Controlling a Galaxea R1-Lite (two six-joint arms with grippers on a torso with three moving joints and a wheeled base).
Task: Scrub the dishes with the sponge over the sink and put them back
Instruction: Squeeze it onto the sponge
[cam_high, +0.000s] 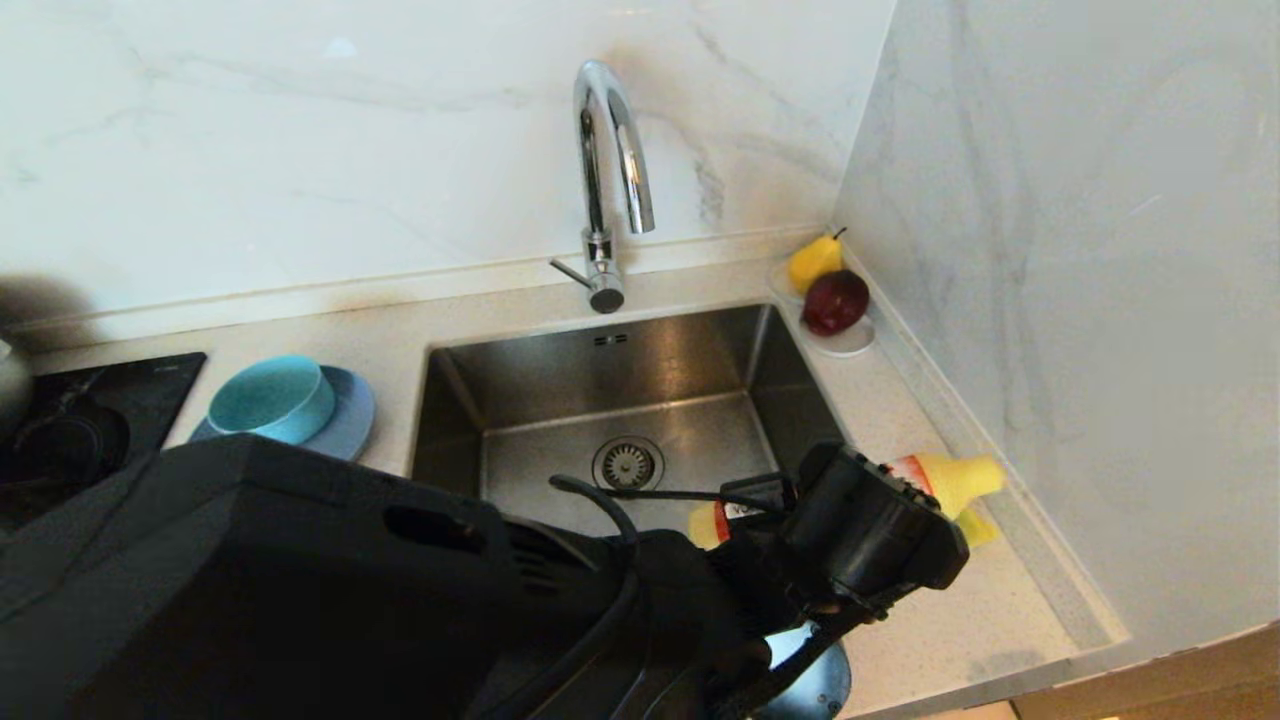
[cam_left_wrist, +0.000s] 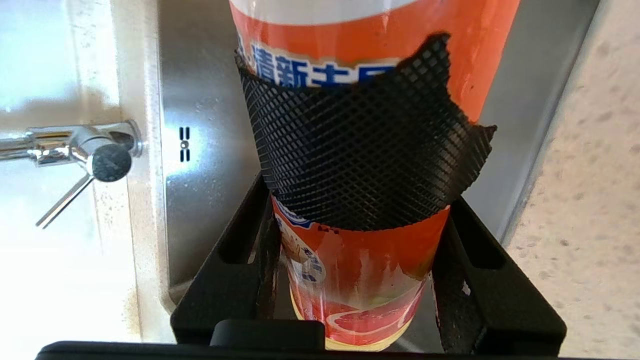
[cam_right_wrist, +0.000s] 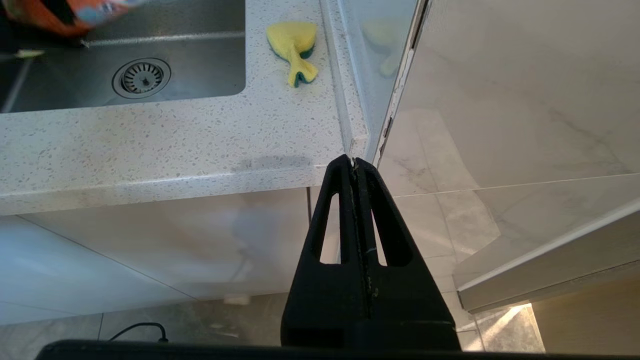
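Clamped in the left pincer (cam_left_wrist: 367, 280), a detergent bottle (cam_left_wrist: 370, 75) hung over the sink (cam_high: 560, 390), likely soaping; next, the sponge (cam_right_wrist: 292, 47) at four o'clock.

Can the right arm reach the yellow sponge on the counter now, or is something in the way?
Probably yes. The sponge lies alone on bare counter right of the sink. The right hand, shut and empty, hangs higher than the counter, so it must come down. The left hand holds the bottle over the sink.
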